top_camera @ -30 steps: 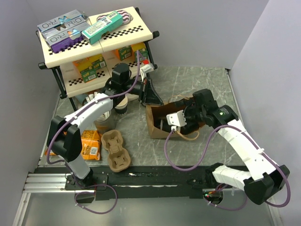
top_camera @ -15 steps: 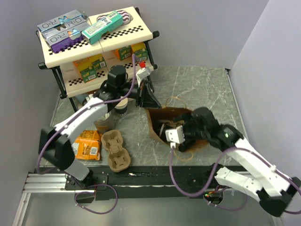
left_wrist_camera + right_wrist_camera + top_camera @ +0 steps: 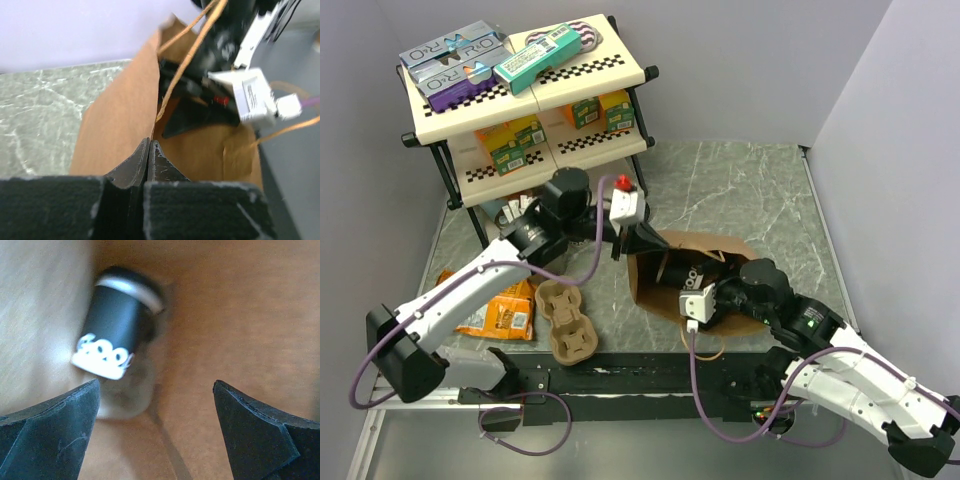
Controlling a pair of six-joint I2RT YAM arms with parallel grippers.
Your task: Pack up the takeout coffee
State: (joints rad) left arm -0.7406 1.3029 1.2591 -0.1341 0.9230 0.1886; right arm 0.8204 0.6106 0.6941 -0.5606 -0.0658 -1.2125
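Top view looked clean: bright, even light from overhead, everything sharp, just soft shadows under the shelf rack (image 3: 525,110) and beneath the arms, no glare on the table (image 3: 750,190). Left wrist view was a smeary mess, with the paper bag (image 3: 117,125) and the stuff behind it blurred and the left fingers (image 3: 131,172) dark up close. Right wrist view was dim and warm brown, the dark cup (image 3: 116,335) fuzzy, the right fingers (image 3: 50,430) near-black silhouettes.

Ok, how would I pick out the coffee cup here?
Start at the brown paper bag open in the middle of the table. Inside it lies a cup tipped over, dark with white lettering, unlike the plain brown paper around it.
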